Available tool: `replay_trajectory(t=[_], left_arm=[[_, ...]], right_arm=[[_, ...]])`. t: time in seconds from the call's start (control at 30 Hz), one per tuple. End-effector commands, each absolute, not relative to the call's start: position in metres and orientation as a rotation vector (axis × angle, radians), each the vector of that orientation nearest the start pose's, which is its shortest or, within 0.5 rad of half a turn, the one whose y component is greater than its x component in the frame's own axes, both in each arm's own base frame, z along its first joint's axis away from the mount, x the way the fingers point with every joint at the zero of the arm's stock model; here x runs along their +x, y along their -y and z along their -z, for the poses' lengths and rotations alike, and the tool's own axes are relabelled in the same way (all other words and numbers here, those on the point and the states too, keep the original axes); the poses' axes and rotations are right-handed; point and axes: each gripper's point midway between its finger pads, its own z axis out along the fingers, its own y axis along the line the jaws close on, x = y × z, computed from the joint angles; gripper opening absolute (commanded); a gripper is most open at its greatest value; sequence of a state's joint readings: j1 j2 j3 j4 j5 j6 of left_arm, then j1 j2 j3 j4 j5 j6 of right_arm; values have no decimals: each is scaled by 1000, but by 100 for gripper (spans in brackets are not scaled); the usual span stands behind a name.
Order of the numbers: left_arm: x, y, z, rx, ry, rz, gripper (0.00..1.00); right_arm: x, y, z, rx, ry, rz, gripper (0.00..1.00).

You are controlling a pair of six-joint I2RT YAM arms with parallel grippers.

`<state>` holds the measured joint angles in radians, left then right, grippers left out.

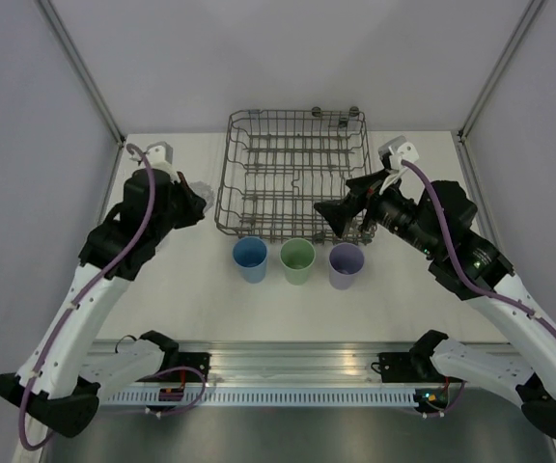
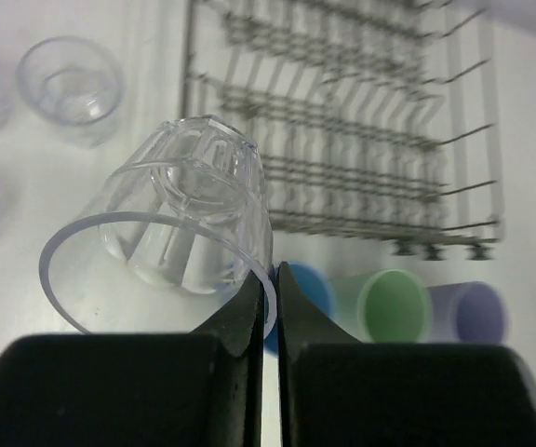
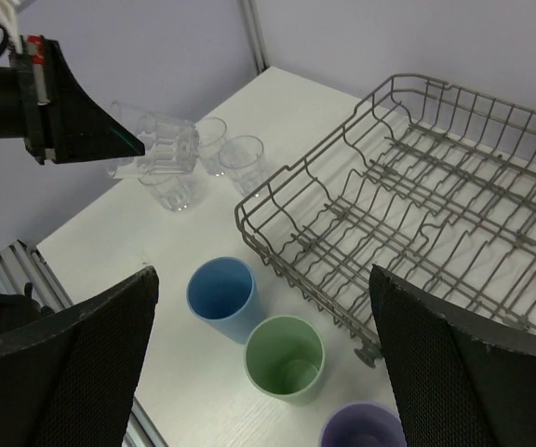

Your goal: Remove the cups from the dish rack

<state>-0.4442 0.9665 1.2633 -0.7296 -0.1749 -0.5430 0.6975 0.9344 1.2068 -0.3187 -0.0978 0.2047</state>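
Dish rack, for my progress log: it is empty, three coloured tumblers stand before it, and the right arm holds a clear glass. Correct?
No: the left arm's fingers hold the clear glass, as the left wrist view shows. The rest is right.

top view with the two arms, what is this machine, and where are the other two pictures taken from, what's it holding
Two robot arms are bolted to a table. The top view looks down on them; the other two pictures come from a camera on each wrist. The left gripper pinches the rim of a tilted clear glass. The right gripper is open and empty. On the table: an empty dish rack, with a blue cup, a green cup and a lilac cup before it, and three clear glasses to its left.
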Motion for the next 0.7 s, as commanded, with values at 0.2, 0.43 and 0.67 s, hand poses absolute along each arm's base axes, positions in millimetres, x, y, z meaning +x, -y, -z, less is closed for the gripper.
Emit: replay_trajectory(t=[0.2, 0.43, 0.67], left_arm=[[281, 63, -269, -225, -2274, 14, 2], [309, 45, -210, -244, -2528, 75, 2], [331, 46, -177, -217, -2640, 53, 2]], right_arm=[[230, -217, -394, -501, -1601, -703, 98], [230, -219, -391, -506, -1597, -709, 98], [229, -217, -391, -507, -1593, -707, 98]])
